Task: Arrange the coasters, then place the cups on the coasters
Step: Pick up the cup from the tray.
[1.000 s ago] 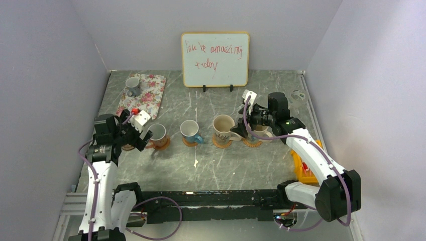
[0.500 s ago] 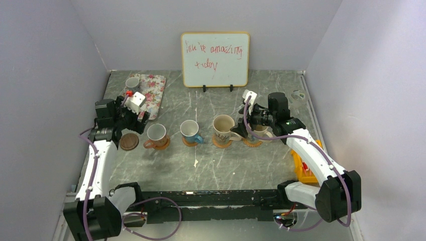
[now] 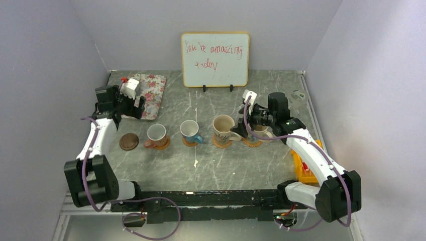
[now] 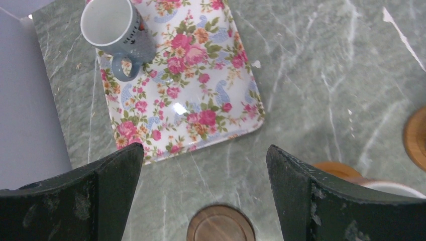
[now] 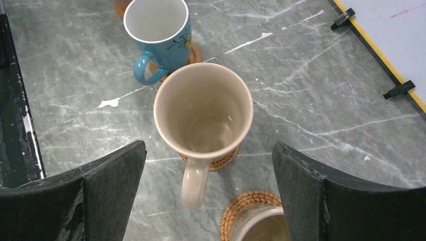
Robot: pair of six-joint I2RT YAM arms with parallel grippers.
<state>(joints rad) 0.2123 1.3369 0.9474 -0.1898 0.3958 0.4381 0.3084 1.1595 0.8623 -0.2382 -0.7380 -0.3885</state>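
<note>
We kept the left gripper (image 4: pixel 203 165) released and empty over the near edge of the floral tray (image 4: pixel 211 95). The small grey cup (image 4: pixel 120 35) stood at the tray's far-left corner. We judged a rim grip clear of the handle safest.

The grey marbled worktop (image 3: pixel 241 160) carries a floral tray (image 3: pixel 153 93) just beyond the left hand (image 4: pixel 203 153), a bare dark brown coaster (image 3: pixel 129 141) on that hand's near side, and four tan coasters (image 3: pixel 221 144) in a row reaching under the right hand (image 5: pixel 208 145).
</note>
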